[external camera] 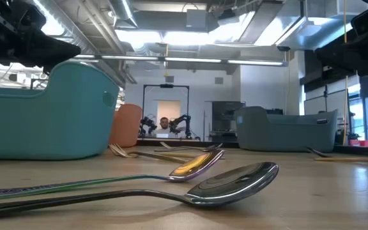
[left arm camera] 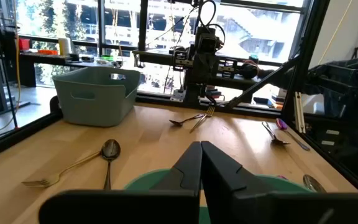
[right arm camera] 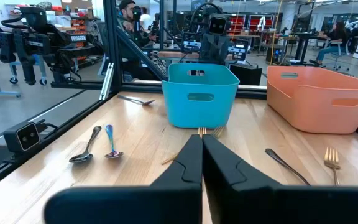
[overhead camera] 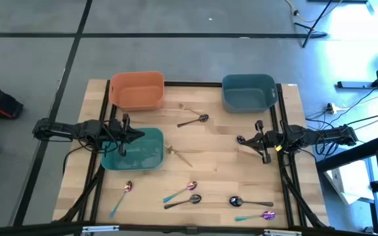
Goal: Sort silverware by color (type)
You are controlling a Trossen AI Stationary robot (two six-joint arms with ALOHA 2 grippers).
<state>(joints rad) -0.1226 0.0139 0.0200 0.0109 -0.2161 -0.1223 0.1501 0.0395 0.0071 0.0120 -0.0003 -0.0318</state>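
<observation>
Wooden table [overhead camera: 215,151] holds silverware [overhead camera: 190,190] scattered loose ahead of both clenched, empty grippers, left [overhead camera: 140,135] above the teal bin [overhead camera: 151,157], right [overhead camera: 241,139] mid-table, so sorting looks barely begun: next, open onto a piece.

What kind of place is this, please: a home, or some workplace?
Most likely a robotics lab or workshop. More robot arms stand at other stations beyond the table, metal framing surrounds the bench, and the ceiling has exposed ducts and strip lights.
</observation>
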